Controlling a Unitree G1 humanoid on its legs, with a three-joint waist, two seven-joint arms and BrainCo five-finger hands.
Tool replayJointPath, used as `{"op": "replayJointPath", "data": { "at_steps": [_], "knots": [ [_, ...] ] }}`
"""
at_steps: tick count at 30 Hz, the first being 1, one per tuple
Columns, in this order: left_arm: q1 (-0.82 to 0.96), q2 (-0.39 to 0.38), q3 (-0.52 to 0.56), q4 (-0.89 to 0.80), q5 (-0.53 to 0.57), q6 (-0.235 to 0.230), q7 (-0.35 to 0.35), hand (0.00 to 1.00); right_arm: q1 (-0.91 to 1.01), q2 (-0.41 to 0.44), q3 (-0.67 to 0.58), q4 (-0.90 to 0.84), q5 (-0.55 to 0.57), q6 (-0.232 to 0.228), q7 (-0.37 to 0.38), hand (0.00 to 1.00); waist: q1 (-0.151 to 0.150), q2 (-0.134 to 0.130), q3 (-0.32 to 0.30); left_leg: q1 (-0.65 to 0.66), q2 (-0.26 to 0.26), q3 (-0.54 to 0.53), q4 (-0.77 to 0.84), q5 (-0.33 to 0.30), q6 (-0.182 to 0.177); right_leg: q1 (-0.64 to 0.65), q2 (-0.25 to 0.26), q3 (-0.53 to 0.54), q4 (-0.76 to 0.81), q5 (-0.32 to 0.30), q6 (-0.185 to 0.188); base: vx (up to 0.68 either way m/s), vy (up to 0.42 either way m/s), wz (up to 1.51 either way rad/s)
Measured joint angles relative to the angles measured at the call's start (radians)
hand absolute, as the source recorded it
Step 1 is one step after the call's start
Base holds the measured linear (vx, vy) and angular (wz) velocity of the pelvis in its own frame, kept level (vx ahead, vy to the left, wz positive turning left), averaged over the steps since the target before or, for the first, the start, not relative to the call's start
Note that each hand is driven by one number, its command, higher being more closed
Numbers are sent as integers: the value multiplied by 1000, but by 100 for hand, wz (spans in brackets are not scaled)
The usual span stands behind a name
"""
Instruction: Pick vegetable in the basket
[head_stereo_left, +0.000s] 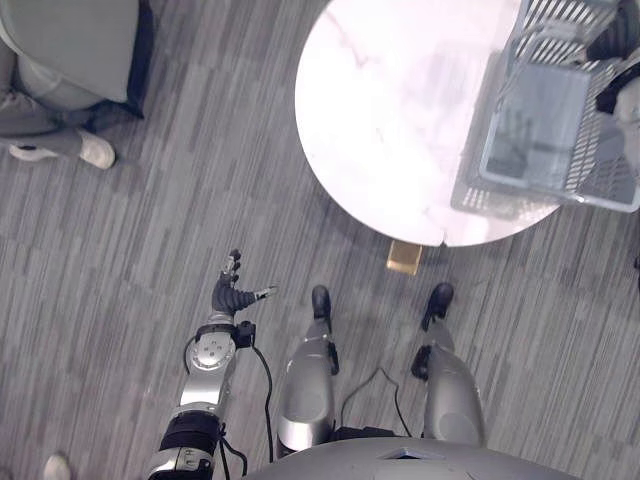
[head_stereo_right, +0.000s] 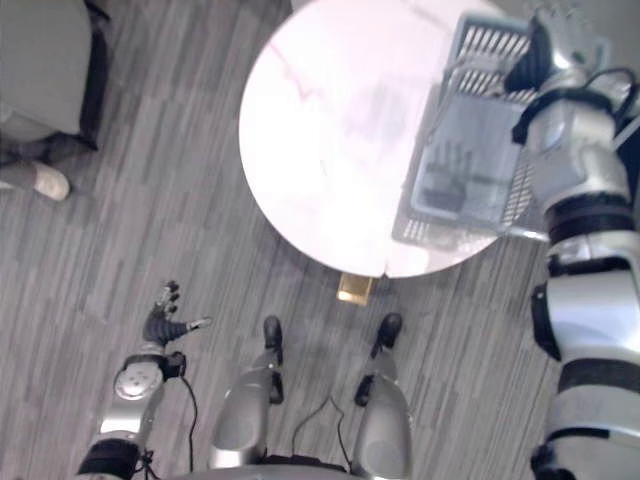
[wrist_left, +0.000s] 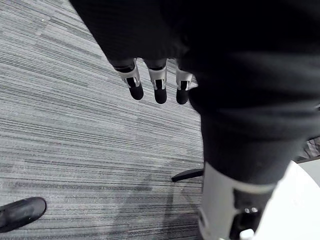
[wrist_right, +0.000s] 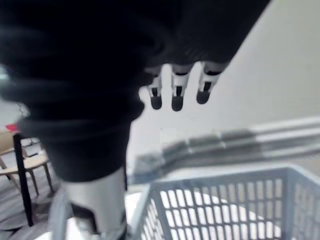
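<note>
1. Grey-blue slatted plastic: you have one basket on one round white marble tabletop. It sits toward the tabletop's right edge, in the upper right of the frame. You also have two hands and one seated person in the upper left corner.
2. The basket's long axis runs from the frame's top edge downward, with the near end a little further left. What lies inside is too blurred to tell.
3. Your right hand shows in the right eye view by the basket's far end. Its wrist view adds straight, released fingers above the rim, holding nothing.
4. Your left hand hangs at lower left over the grey carpet floor, well apart from the tabletop, fingers released.
</note>
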Motion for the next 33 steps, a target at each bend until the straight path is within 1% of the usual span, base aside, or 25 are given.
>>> {"op": "replayJointPath", "data": {
  "at_steps": [1, 3, 6, 10, 13, 16, 19, 21, 23, 24, 25, 26, 27, 29, 31, 32, 33],
  "knots": [
    [-5, 1, -4, 1, -16, -2, 0, 0, -14, -23, 7, 1, 0, 0, -11, 100, 0, 1, 3, -16, -3, 1, -2, 5, 2, -20, -2, 4, 0, 6, 4, -79, 38, 2],
    [-10, 1, -6, 5, -24, -3, 1, 0, -56, -53, 9, 33, 12, 2, -1, 100, 1, 1, 3, -42, -14, 3, -6, 13, 5, -53, -10, 25, 0, 11, 5, -60, 36, -6],
    [-10, -1, -7, 22, -63, -4, 1, 0, -69, -54, 7, 45, 42, 10, 8, 100, 0, 4, 4, -41, -14, 7, -7, 16, 6, -58, -10, 32, 0, 12, 4, -40, 25, -6],
    [-10, -3, -7, 20, -68, -4, -2, 0, -62, -54, 5, 46, 54, 10, 22, 100, 1, 4, 4, -36, -15, 14, -6, 17, 5, -57, -9, 54, 0, 12, 4, -31, 21, -6],
    [-10, -8, -7, 17, -68, -4, -3, 0, -23, -49, -18, 35, 83, 8, 39, 100, 1, 4, 4, -10, -16, 19, -8, 18, 5, -37, -8, 58, 0, 12, 4, -10, 11, -5],
    [-9, -32, -7, -4, -67, -4, -4, 0, 59, -39, -52, 33, 124, 8, 61, 100, -1, 9, 3, 41, -15, 15, -14, 18, 6, 16, -8, 57, 0, 12, 4, 0, 7, 2],
    [-6, -39, -7, -18, -64, -4, -9, 0, 160, -16, -146, 19, 179, 22, 61, 100, -4, 11, 1, 90, -16, 3, -30, 22, 6, 68, -8, 52, 0, 3, 6, -11, 20, 8],
    [1, -40, -7, -18, -65, -3, -10, 0, 199, -7, -176, 11, 200, 27, 59, 100, -6, 10, 1, 114, -17, 1, -42, 27, 5, 88, -8, 52, 0, -8, 7, -4, 9, 7],
    [13, -44, -7, -18, -65, -1, -12, 0, 282, -2, -252, -48, 240, 37, 57, 100, -16, 11, -3, 147, -16, -4, -60, 36, 3, 122, -6, 48, 0, -22, 13, 6, 9, 11],
    [20, -46, -7, -17, -65, 2, -18, 0, 329, 11, -311, -90, 260, 40, 48, 100, -28, 9, -6, 162, -15, -9, -60, 36, 3, 142, -6, 41, 0, -25, 15, 10, 14, 15],
    [22, -50, -7, -16, -65, 5, -30, 0, 397, 28, -387, -153, 283, 41, 33, 100, -39, 5, -13, 178, -14, -13, -60, 36, 2, 162, -6, 35, 0, -28, 15, 9, 14, 11],
    [26, -53, -7, -16, -65, 5, -31, 0, 439, 45, -430, -188, 293, 41, 24, 100, -42, -2, -28, 180, -14, -13, -60, 34, 2, 164, -6, 34, 0, -31, 15, 18, 13, 6],
    [33, -61, -6, -15, -65, 5, -32, 0, 503, 77, -489, -241, 314, 41, 7, 100, -46, -12, -55, 180, -12, -11, -60, 31, 1, 164, -5, 34, 0, -34, 18, 44, 9, -2],
    [55, -78, -8, -2, -65, 8, -38, 0, 690, 166, -607, -379, 368, 37, -14, 100, -57, -48, -118, 209, -7, 3, -60, 18, -2, 186, 1, 42, 0, -44, 20, 79, 8, -13],
    [77, -78, -11, 3, -64, 10, -47, 0, 798, 228, -673, -457, 395, 28, -25, 100, -63, -74, -151, 241, -3, 18, -60, 4, -5, 207, 5, 56, -1, -52, 18, 63, 9, -24],
    [105, -78, -12, 3, -63, 11, -52, 0, 911, 282, -737, -525, 414, 14, -30, 100, -80, -98, -201, 256, -2, 29, -60, -7, -7, 214, 6, 64, -1, -61, 23, 76, 14, -20],
    [115, -77, -12, 4, -60, 15, -59, 0, 973, 310, -782, -558, 431, 5, -32, 100, -94, -109, -217, 270, -2, 31, -60, -13, -8, 227, 6, 66, -1, -67, 29, 71, 15, -15]
  ]
}}
